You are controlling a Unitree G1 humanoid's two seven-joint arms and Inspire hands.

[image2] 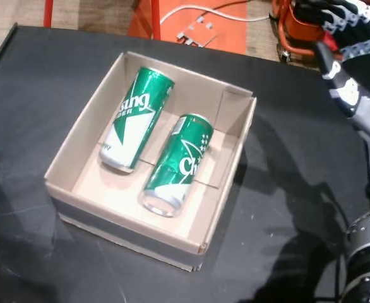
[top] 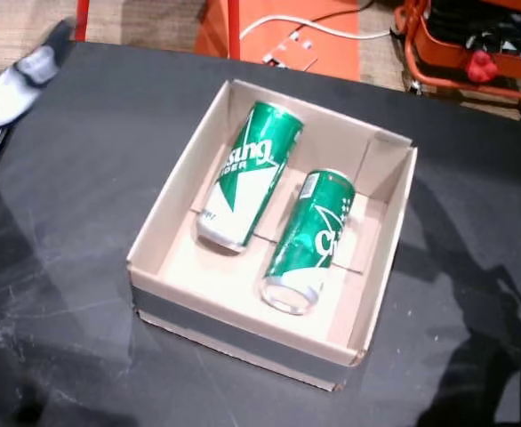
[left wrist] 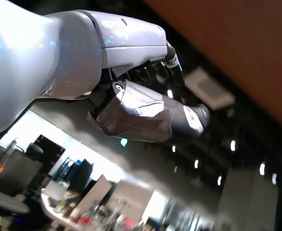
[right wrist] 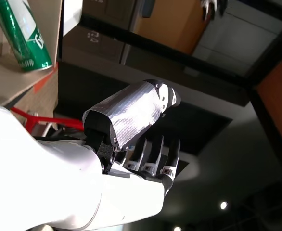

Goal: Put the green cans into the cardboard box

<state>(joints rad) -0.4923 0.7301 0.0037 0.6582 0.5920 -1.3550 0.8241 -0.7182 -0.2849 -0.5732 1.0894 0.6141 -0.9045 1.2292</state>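
Upper left of a head view: my left hand, blurred, at the table's far edge, well apart from the box. In the left wrist view its fingers are curled in and nothing sits in the palm, so I read it as empty and closed.

Centre, both head views: cardboard box on the black table, open top. Two green cans lie on their sides inside, side by side, apart from each other. Left can toward the upper-left of the box, right can lower and nearer the centre.

Upper right of a head view: my right hand, fingers extended, holding nothing, clear of the box rim.

Judgement: no can visible outside the box. Task looks complete as far as these frames reach; nothing left but to hold the arms clear.
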